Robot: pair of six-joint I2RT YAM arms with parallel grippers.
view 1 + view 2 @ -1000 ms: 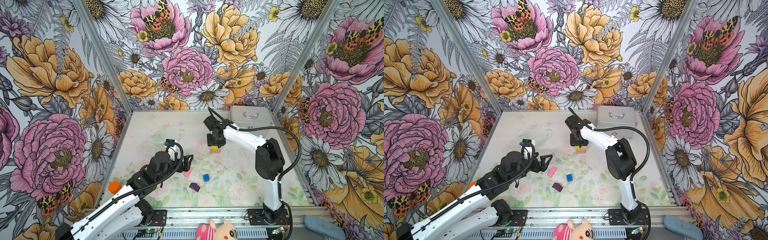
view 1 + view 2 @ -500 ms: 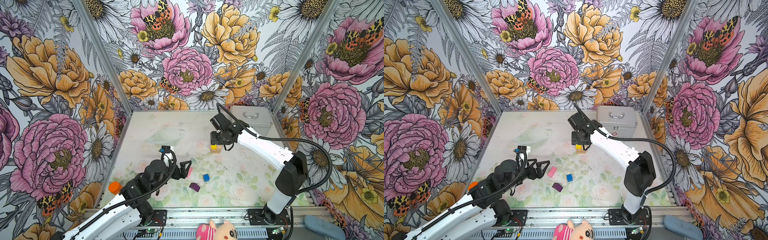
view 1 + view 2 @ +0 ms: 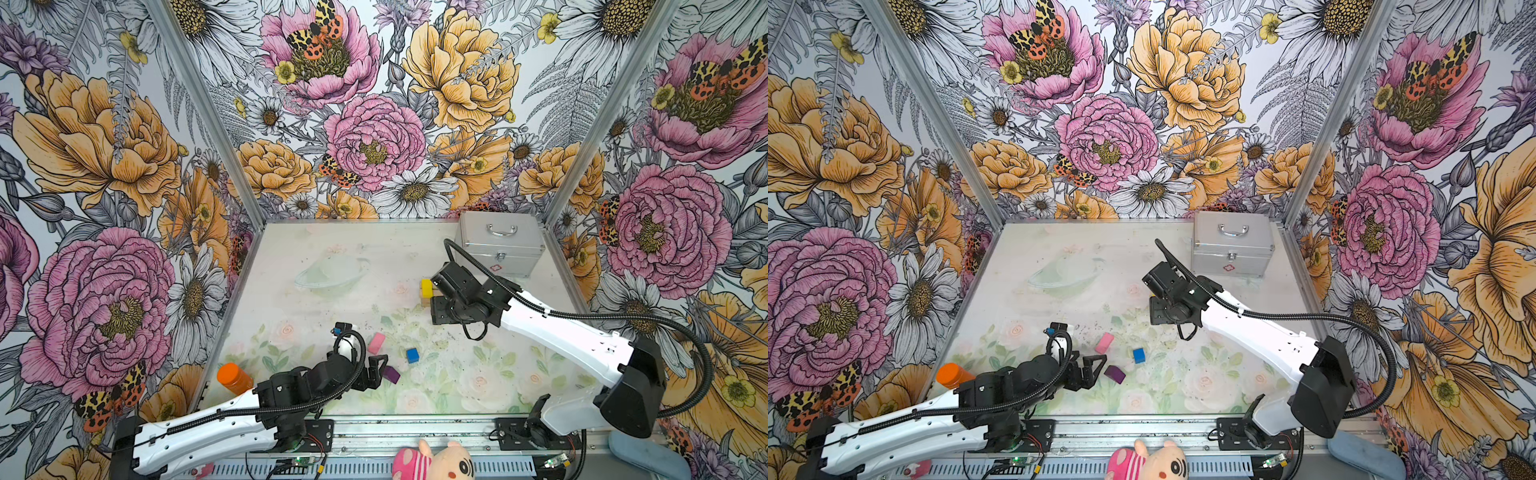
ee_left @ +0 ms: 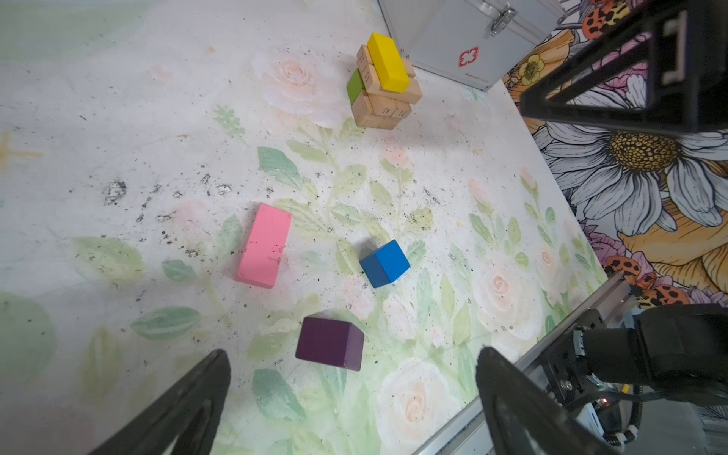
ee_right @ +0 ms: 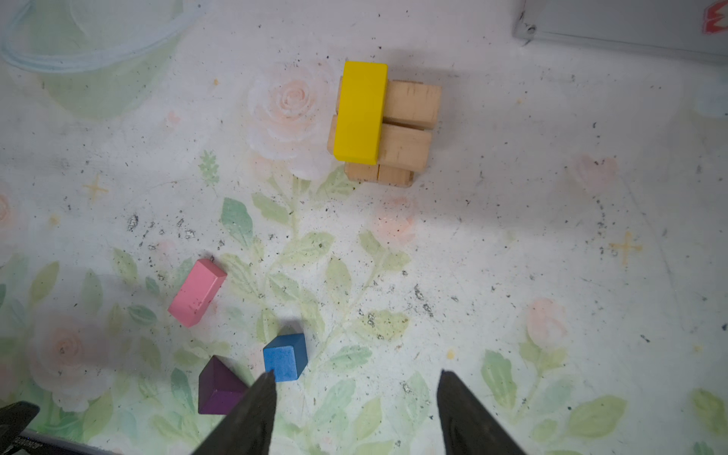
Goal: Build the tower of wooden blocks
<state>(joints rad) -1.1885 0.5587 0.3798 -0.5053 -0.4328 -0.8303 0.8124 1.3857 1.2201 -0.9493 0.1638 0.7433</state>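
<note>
Tan tower (image 5: 405, 145) wears one yellow block (image 5: 360, 112); left gripper (image 4: 351, 351) and right gripper (image 5: 356, 374) gape empty.

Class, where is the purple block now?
In both top views the purple block lies left of centre, just ahead of the left gripper, near the blue cube.

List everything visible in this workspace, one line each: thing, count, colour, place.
tower: one, tan layers, beside case
yellow block: one, yellow, atop tower
green block: one, green, in tower's side
pink block: one, pink, loose on table
blue block: one, blue, loose near pink
purple block: one, purple, loose by left gripper
case: one, silver, back right corner
bottle: one, orange, front left edge
plush toy: one, pink and cream, front rail
left gripper: one, black, open
right gripper: one, black, open, empty
</note>
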